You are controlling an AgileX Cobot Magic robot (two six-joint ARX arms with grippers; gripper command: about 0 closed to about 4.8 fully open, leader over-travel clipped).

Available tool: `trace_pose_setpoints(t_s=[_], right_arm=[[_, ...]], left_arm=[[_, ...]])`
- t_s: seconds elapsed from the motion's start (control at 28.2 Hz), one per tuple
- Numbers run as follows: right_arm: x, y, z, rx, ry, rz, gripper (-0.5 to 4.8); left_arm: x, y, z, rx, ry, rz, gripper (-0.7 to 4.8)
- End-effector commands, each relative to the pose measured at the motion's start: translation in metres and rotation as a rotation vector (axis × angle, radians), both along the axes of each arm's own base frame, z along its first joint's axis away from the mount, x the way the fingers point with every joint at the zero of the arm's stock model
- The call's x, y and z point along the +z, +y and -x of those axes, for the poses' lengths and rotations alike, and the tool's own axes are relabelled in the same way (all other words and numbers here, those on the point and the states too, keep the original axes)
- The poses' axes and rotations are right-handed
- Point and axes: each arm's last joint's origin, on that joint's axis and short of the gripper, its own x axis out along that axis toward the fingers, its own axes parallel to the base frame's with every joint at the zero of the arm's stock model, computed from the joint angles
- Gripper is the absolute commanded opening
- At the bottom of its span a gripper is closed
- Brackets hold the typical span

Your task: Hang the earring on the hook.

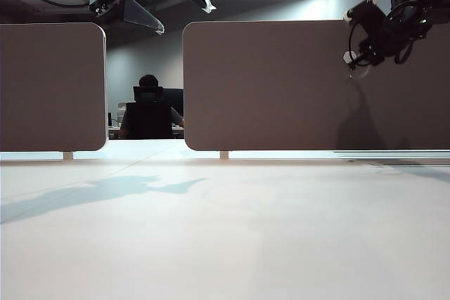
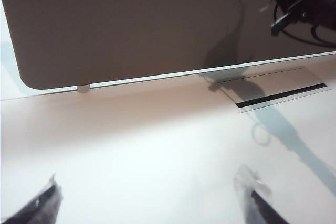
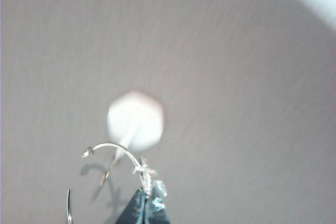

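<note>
In the right wrist view my right gripper (image 3: 147, 203) is shut on the clasp end of the earring (image 3: 116, 147), a thin silver hoop. The hoop's arc crosses the thin metal stem of the hook (image 3: 135, 120), a white hexagonal pad on the grey divider panel (image 3: 236, 103). The hoop's ball end sticks out beside the stem. In the exterior view the right gripper (image 1: 355, 62) is high at the right, against the panel at the hook (image 1: 349, 56). My left gripper (image 2: 149, 196) is open above the white table with nothing between its fingers, and shows at the top of the exterior view (image 1: 184, 13).
Two grey divider panels (image 1: 53, 86) stand along the table's (image 1: 225, 230) far edge with a gap between them. A person sits behind that gap (image 1: 148, 114). A flat white strip with a dark stripe (image 2: 281, 95) lies on the table below the hook.
</note>
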Motion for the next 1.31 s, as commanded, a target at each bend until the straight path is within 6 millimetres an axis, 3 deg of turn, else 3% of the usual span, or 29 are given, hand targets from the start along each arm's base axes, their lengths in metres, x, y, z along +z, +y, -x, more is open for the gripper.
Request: trace_pose_setpoints(t_s=[0.04,0.18,0.53,0.92,1.31], right_arm=[[0.012,0.002,0.002,0.045,-0.081,0.005,-0.06],[0.011,0.005,0.001,0.099,-0.092,-0.012,-0.06],[-0.022,0.009,-0.015,0.051,-0.116,-0.025,-0.06],[-0.023,-0.006,-0.015,-0.005,-0.121,-0.024,-0.06],[-0.036,-0.007,-0.017,0.064,-0.021,-0.012,-0.06]], left_arm=[[0.003,0.000,0.000,-0.003,-0.018,0.005,4.79],[0.003,0.000,0.000,0.006,-0.019,0.004,4.79],[0.003,0.000,0.000,0.023,-0.018,-0.003,4.79],[0.001,0.001,0.000,0.022,-0.005,-0.013,4.79],[0.001,0.001,0.000,0.022,0.000,-0.015,4.79]])
